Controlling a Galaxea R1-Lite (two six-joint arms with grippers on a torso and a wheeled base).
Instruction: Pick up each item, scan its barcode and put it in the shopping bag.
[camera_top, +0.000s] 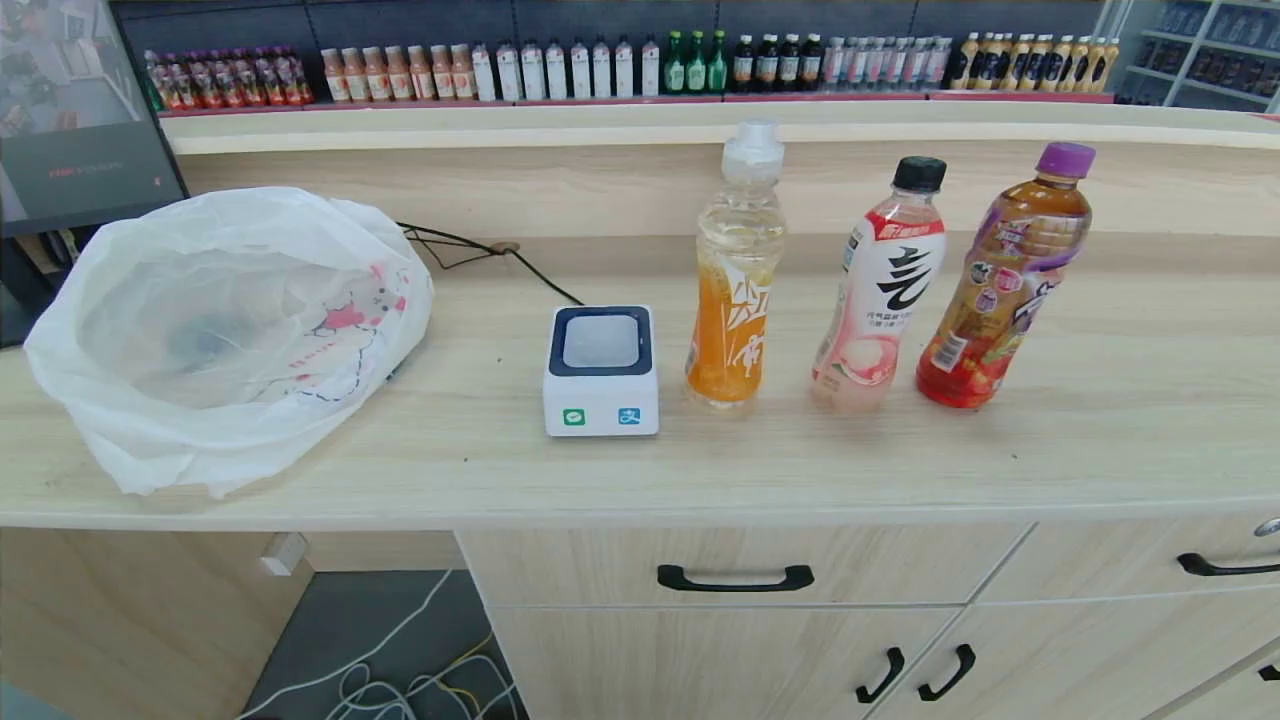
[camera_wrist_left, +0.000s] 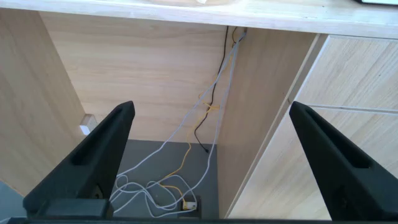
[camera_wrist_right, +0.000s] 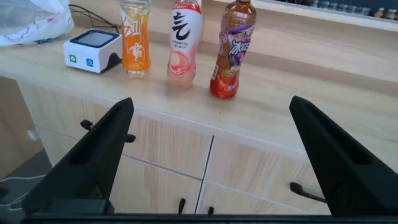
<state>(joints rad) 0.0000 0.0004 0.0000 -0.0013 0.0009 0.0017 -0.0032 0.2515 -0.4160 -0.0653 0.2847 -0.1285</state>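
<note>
Three bottles stand upright in a row on the wooden counter (camera_top: 760, 470): an orange drink with a clear cap (camera_top: 735, 270) (camera_wrist_right: 135, 38), a pink drink with a black cap (camera_top: 880, 290) (camera_wrist_right: 185, 40), and a reddish tea with a purple cap (camera_top: 1005, 280) (camera_wrist_right: 233, 53). To their left sits a white barcode scanner (camera_top: 601, 370) (camera_wrist_right: 92, 50). An open white plastic shopping bag (camera_top: 225, 320) (camera_wrist_right: 31, 22) lies at the counter's left end. My left gripper (camera_wrist_left: 208, 168) hangs open below the counter, facing the floor recess. My right gripper (camera_wrist_right: 208, 162) is open, in front of the counter, slightly above the height of its top.
A black cable (camera_top: 480, 250) runs behind the scanner. Drawers with black handles (camera_top: 735, 578) are under the counter. Loose cables (camera_wrist_left: 168, 186) lie on the floor in the recess. A monitor (camera_top: 70, 110) stands behind the bag. A raised ledge and bottle shelves (camera_top: 640, 70) back the counter.
</note>
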